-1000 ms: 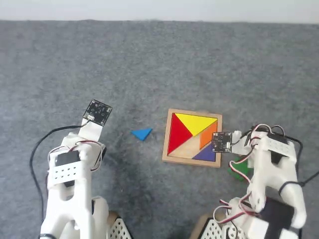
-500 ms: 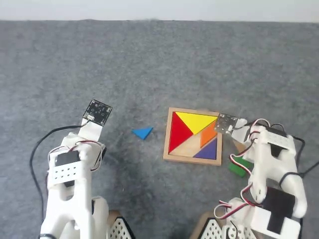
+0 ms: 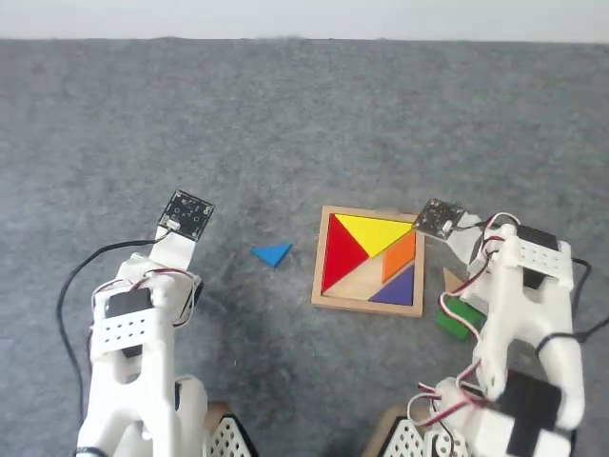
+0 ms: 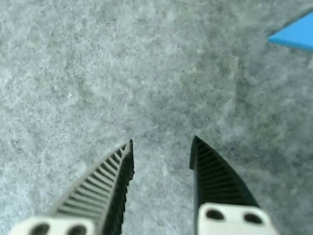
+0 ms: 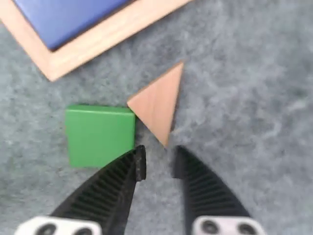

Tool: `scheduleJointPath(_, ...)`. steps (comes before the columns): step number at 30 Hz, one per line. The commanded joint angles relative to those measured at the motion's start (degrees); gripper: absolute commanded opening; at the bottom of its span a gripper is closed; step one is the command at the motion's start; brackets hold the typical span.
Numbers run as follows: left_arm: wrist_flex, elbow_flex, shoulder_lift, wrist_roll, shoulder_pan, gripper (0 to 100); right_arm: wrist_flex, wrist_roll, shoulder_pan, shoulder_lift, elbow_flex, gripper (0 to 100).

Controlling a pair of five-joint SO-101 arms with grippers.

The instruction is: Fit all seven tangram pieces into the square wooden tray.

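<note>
The square wooden tray [image 3: 321, 255] holds a yellow triangle [image 3: 374, 232], a red triangle [image 3: 340, 254], an orange piece [image 3: 399, 256] and a blue-purple piece [image 3: 398, 285]; a pale wood patch [image 3: 356, 282] lies between them. A small blue triangle [image 3: 272, 254] lies on the carpet left of the tray. To the tray's right sit a green square [image 5: 100, 134] and a plain wooden triangle [image 5: 157, 105], corners touching. My right gripper [image 5: 159, 160] hovers open and empty just short of both. The left gripper [image 4: 161, 146] is open over bare carpet, with the blue triangle [image 4: 296, 34] far off.
Grey carpet covers the table. The left arm [image 3: 133, 319] stands at the front left, the right arm [image 3: 519, 286] at the front right, beside the tray's right edge [image 5: 98, 41]. Open carpet stretches behind the tray.
The right arm's wrist has swung from above the tray's near right corner to beside its far right corner, uncovering part of the blue-purple piece. The left arm has stayed still.
</note>
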Motion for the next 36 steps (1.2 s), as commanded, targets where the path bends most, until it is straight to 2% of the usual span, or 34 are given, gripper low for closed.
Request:
scheduleJointPath(1,-0.8,-0.2,-0.4,-0.3,0.4,18,0.5,-4.3,-3.3,-6.0,-0.8,27.5)
scheduleJointPath(5,-0.7,-0.2,-0.4,-0.3,0.4,18,-3.4,-12.4,-9.5,-6.5,3.8,25.4)
scheduleJointPath(8,-0.7,-0.1,-0.4,-0.3,0.4,18,-7.5,-15.5,-12.2,-6.5,7.4,25.5)
scheduleJointPath(20,-0.7,-0.1,-0.4,-0.3,0.4,18,-17.2,-11.4,-11.0,-2.4,12.1,25.2)
scheduleJointPath(24,-0.7,-0.1,-0.4,-0.3,0.4,18,-15.4,-11.4,-9.5,1.7,7.9,23.9)
scheduleJointPath(28,-0.7,-0.1,-0.4,-0.3,0.4,18,-15.1,-11.4,-9.4,1.9,7.8,13.8)
scheduleJointPath(36,-0.7,-0.1,-0.4,-0.3,0.4,18,-15.5,-11.4,-6.4,1.8,7.6,13.9)
